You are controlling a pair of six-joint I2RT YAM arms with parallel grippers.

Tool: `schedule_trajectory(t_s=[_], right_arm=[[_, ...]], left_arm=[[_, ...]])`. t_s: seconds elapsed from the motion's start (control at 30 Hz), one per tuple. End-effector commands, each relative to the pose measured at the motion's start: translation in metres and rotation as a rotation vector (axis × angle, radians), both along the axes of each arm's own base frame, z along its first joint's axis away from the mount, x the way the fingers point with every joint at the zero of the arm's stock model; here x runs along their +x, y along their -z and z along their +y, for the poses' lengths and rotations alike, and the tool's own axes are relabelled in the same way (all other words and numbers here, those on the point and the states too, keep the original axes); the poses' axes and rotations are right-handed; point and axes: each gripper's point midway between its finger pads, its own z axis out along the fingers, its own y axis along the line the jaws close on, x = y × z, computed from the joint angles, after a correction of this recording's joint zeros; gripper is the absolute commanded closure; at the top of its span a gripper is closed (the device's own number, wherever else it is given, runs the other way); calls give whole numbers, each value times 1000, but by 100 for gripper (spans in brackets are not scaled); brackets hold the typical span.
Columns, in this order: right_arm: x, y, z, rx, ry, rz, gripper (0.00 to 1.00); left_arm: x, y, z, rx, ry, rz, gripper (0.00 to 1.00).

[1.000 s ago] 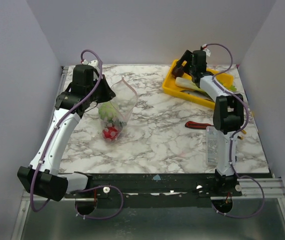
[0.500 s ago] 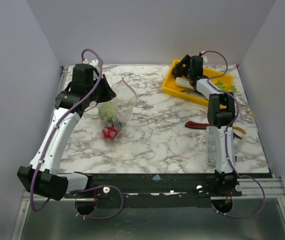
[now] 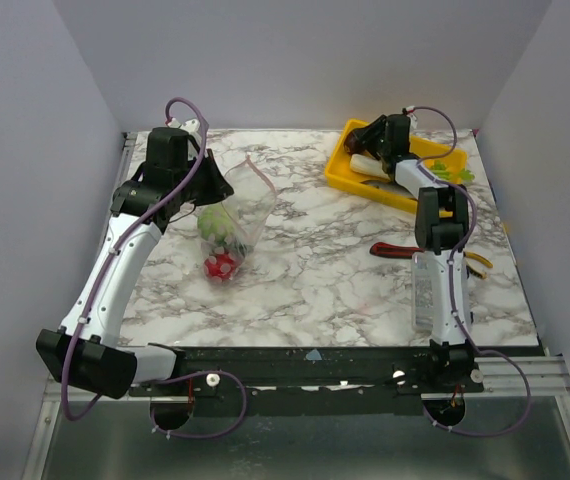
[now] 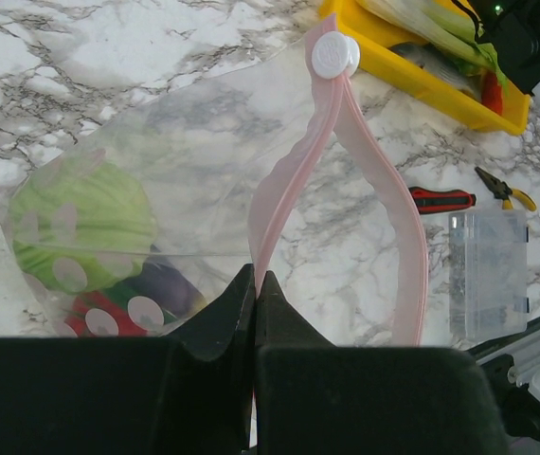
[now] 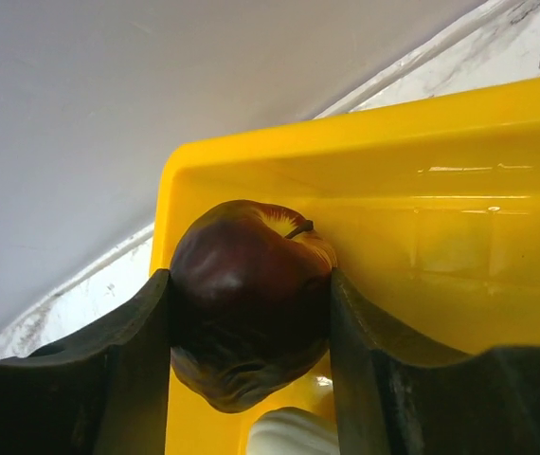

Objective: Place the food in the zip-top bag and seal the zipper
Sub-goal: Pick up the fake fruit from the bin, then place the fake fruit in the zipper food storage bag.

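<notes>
The zip-top bag (image 3: 237, 208) lies at the left of the table, and its mouth stands open in the left wrist view (image 4: 175, 142). Inside it are a green leafy toy (image 4: 81, 220), a red one (image 4: 95, 318) and a purple one (image 4: 171, 284). My left gripper (image 4: 255, 281) is shut on the pink zipper strip (image 4: 294, 171) along one side of the open mouth; the white slider (image 4: 333, 54) is at the far end. My right gripper (image 5: 249, 308) is shut on a dark red-purple apple-like toy (image 5: 242, 284) in the far left corner of the yellow tray (image 5: 441, 180). The white end of the leek (image 5: 294, 436) lies below it.
The yellow tray (image 3: 341, 166) stands at the back right with green vegetables in it. A red-handled tool (image 3: 397, 250), yellow pliers (image 4: 502, 187) and a rigid clear compartment box (image 3: 424, 292) lie at the right, near my right arm's base.
My right arm has swung and lowered its gripper into the tray's far left corner. The left arm and the bag have not moved.
</notes>
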Motion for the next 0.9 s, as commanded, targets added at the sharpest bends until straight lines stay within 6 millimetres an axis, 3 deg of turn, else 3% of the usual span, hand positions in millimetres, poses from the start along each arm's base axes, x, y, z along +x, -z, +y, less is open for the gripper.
schedule_trajectory(t_s=[0.0,0.23,0.43,0.53,0.7,0.87], right_arm=[[1,-49,2,30,-42,-79,68],[-26,-148,2,-12,-77,-184,77],[-85,-214,22,-31,-198,-257,84],[-130,-248,54,-61,-292,-361,85],[-231,-304,124,-155,-467,-621,85],[-335,-336,190,-250,-648,-917,80]], left_arm=[[-10,-6,0,-3,32,-23,100],[-15,7,2,-9,22,-18,100],[-21,2,-5,-62,42,-30,100],[-22,-1,-6,-84,40,-40,100],[-19,-4,-4,-105,21,-43,100],[-17,-6,-4,-114,20,-41,100]])
